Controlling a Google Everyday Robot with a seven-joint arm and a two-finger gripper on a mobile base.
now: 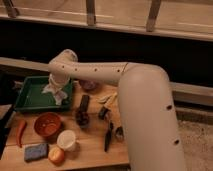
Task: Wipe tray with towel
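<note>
Tray point(31, 96) looked mid-wipe to us. The gripper point(58, 84) hung over its right end, jaws clamped on the towel point(56, 94). We figured the left side wasn't done yet.

Wooden table point(91, 156): tray point(31, 96), orange bowl point(48, 125), white cup point(66, 140), sponge point(36, 151), perhaps fruit point(56, 156).

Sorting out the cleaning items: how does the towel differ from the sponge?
The towel is whitish and crumpled; the sponge is blue-grey, a flat rectangle. The towel hangs from the shut gripper over the right end of the tray; the sponge lies free on the table, near the front. Both are small, soft wipers.
</note>
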